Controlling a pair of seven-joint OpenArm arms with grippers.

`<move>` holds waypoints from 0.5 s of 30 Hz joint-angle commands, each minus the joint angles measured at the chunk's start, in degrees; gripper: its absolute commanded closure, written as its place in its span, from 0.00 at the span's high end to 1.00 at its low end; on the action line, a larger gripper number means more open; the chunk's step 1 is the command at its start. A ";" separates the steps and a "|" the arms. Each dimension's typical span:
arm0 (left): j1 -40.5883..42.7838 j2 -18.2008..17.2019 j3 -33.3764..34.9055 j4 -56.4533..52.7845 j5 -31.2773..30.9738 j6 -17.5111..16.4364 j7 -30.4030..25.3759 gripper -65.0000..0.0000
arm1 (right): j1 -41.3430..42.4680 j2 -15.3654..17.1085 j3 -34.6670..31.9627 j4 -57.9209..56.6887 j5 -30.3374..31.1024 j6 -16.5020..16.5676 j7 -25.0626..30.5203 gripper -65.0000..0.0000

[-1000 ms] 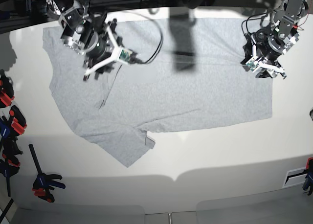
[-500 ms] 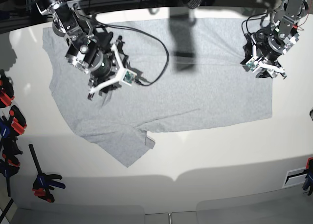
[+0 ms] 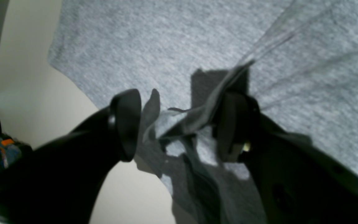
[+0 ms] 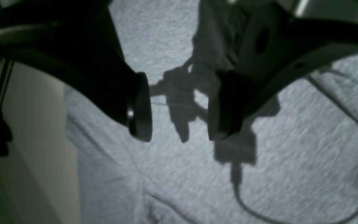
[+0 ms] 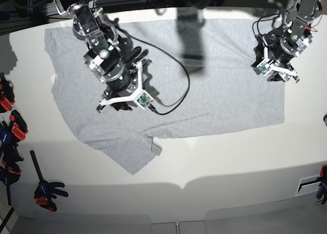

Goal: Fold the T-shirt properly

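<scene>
While my left gripper (image 3: 179,127) stands wide at one end of the T-shirt (image 5: 204,96), my right gripper (image 4: 180,107) hovers over it, jaws apart.

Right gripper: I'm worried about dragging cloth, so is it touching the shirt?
Apart. The right wrist view shows the right gripper open above the shirt, its shadow falling clear of the fingertips.
</scene>
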 commanded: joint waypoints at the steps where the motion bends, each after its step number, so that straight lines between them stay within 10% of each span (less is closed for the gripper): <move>1: -0.28 -1.14 -0.50 0.72 -0.07 0.68 -0.07 0.54 | 0.61 0.00 0.26 2.08 1.77 0.33 0.79 0.44; 6: -0.31 -1.14 -0.50 0.72 -0.07 0.68 -0.07 0.54 | 0.33 0.02 0.24 3.26 19.71 19.85 -8.66 0.44; 15: -0.31 -1.14 -0.50 0.72 -0.07 0.68 -0.07 0.54 | 0.37 3.74 -2.23 2.99 22.51 20.30 -11.54 0.43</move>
